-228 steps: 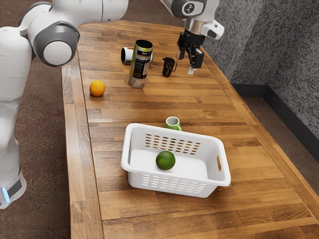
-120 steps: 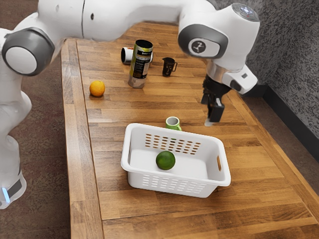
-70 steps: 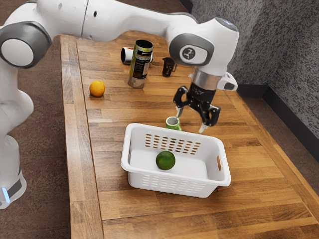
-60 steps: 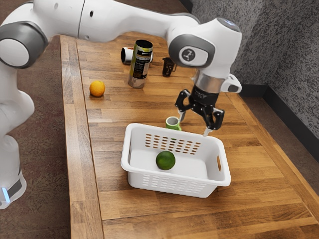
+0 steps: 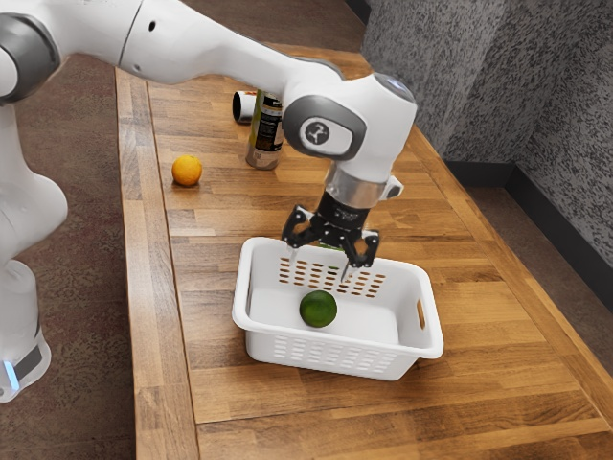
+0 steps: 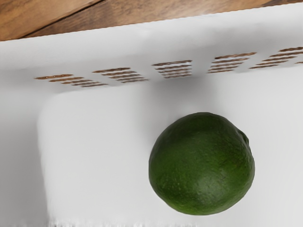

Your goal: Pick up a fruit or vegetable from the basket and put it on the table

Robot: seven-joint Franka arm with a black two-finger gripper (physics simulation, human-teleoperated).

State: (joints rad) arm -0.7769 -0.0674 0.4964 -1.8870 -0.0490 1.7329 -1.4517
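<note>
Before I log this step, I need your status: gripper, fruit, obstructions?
Gripper open, over the basket. Green fruit inside, ungripped. Basket walls surround it; lift will likely need to clear them.

"Make out all of the bottle (image 5: 264, 144)?"

"No. Lose its top behind the arm (image 5: 211, 48), and can't read the label (image 5: 267, 127)."

"And the tipped white cup (image 5: 244, 107)?"

"Tucked partly behind the bottle."

"Catch anything past the gripper (image 5: 319, 268)?"

"Just a sliver of a green thing (image 5: 329, 246), too little to name. In the wrist view, lose the basket (image 6: 94, 52) past the edges."

Lime (image 5: 318, 309) in basket (image 5: 374, 321); basket, orange (image 5: 187, 172) on table (image 5: 287, 412).
</note>
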